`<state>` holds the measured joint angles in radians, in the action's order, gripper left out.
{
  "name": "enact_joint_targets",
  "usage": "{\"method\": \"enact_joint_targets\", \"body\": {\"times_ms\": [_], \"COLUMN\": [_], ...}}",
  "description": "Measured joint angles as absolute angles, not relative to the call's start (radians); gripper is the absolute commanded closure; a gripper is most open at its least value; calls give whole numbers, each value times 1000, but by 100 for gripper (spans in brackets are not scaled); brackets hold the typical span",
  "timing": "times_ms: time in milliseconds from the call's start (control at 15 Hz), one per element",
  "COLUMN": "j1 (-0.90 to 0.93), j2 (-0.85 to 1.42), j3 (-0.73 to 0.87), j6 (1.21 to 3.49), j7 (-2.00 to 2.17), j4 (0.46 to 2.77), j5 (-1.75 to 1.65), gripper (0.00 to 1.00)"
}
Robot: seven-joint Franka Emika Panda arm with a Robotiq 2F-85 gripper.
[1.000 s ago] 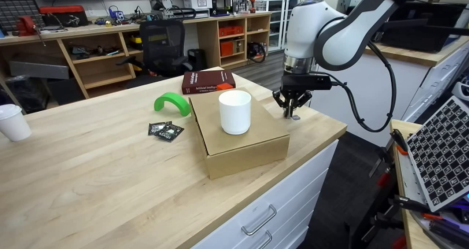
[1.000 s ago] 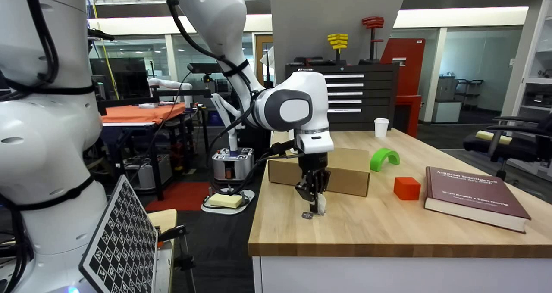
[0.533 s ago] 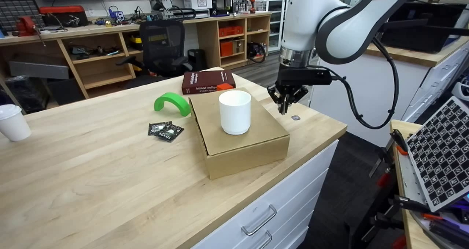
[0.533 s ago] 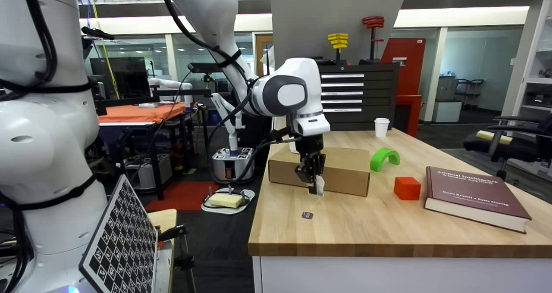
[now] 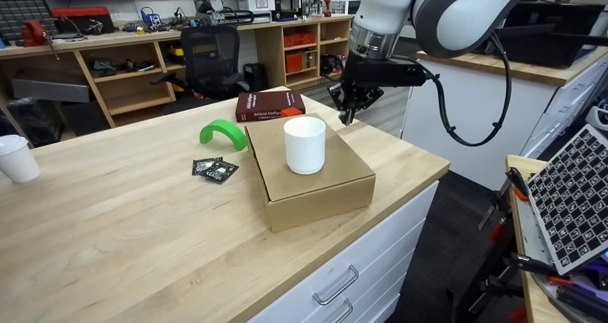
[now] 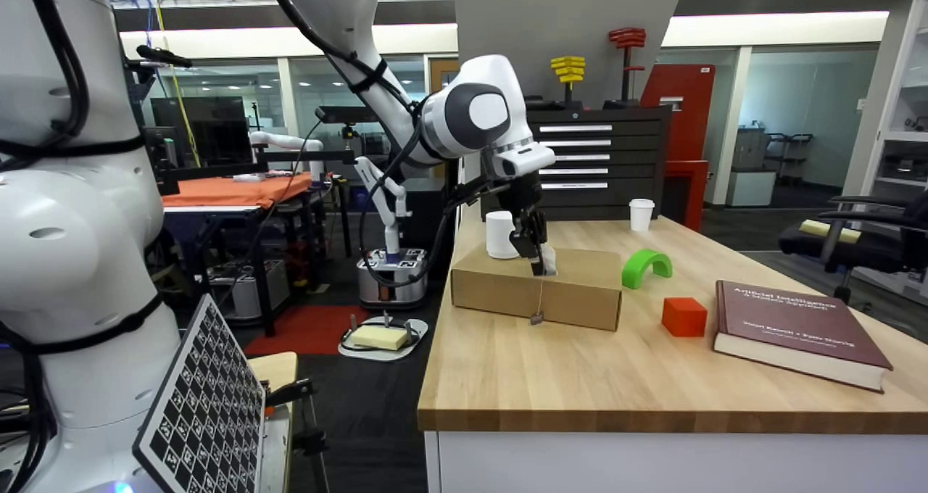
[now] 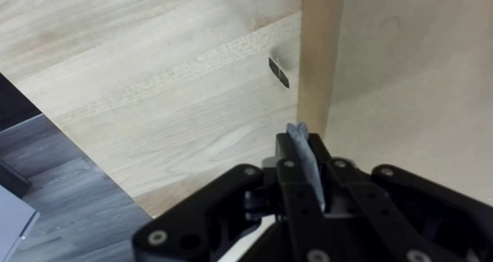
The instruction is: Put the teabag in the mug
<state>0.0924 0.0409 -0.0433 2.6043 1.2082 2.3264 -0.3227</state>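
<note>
My gripper (image 5: pixel 348 119) is shut on the teabag, raised above the table beside the cardboard box's far edge. In an exterior view the pale teabag (image 6: pixel 549 261) shows at the fingertips (image 6: pixel 538 267). The wrist view shows the teabag (image 7: pixel 308 160) pinched upright between the two fingers (image 7: pixel 299 138). Its string hangs down to a small dark tag (image 6: pixel 536 319), which also shows in the wrist view (image 7: pixel 279 73). The plain white mug (image 5: pixel 305 147) stands upright on the box; in an exterior view the mug (image 6: pixel 500 234) is partly behind the gripper. The mug is out of the wrist view.
The cardboard box (image 5: pixel 323 202) lies on the wooden table (image 5: pixel 156 247) and bears the mug. A green arch (image 5: pixel 223 132), dark packets (image 5: pixel 218 171), a maroon book (image 6: pixel 797 326), a red block (image 6: pixel 684 317) and a small white cup (image 5: pixel 18 159) stand around it.
My gripper has risen from the table with the teabag and moved toward the box and mug. The tag has left its spot on the table and hangs from the string.
</note>
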Motion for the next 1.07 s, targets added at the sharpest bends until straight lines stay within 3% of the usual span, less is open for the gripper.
{"method": "enact_joint_targets", "body": {"times_ms": [1067], "j1": [108], "j2": [27], "j3": [-152], "j6": [2610], "j7": [1095], "j4": [2194], "j5": [-241], "gripper": [97]}}
